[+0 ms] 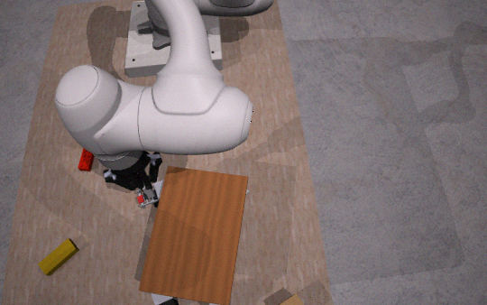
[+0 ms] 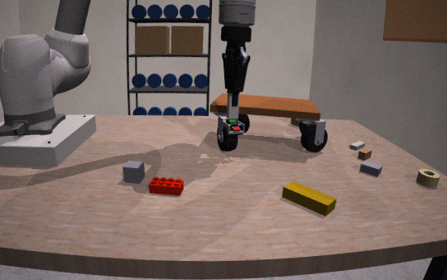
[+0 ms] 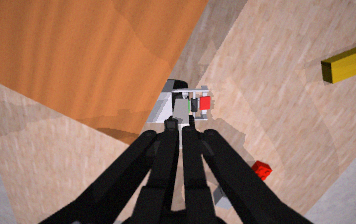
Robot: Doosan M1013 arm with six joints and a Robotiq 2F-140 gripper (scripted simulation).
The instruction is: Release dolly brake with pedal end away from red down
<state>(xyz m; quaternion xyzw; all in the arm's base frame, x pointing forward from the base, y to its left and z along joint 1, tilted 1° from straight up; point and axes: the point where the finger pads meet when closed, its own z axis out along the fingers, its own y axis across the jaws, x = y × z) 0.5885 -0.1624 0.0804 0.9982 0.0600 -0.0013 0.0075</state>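
Observation:
The dolly [image 2: 265, 105] [image 1: 195, 232] has an orange wooden deck on black casters and stands on the table. Its near-left caster [image 2: 228, 134] carries a brake pedal with a red end [image 2: 236, 128] and a green end [image 2: 233, 121]. My gripper [image 2: 233, 113] is shut and empty, pointing straight down with its fingertips on the green end of the pedal. In the wrist view the shut fingertips [image 3: 179, 120] cover most of the green end, and the red end [image 3: 205, 103] shows beside them. In the overhead view the arm hides most of the gripper, and only the red end [image 1: 141, 198] shows.
A red toy brick [image 2: 166, 185] and a grey cube [image 2: 133, 171] lie in front left. A yellow block [image 2: 309, 198] lies in front right. Small blocks [image 2: 370, 168] and a tape roll [image 2: 427, 177] sit at the right edge. The robot base [image 2: 41, 138] stands at the left.

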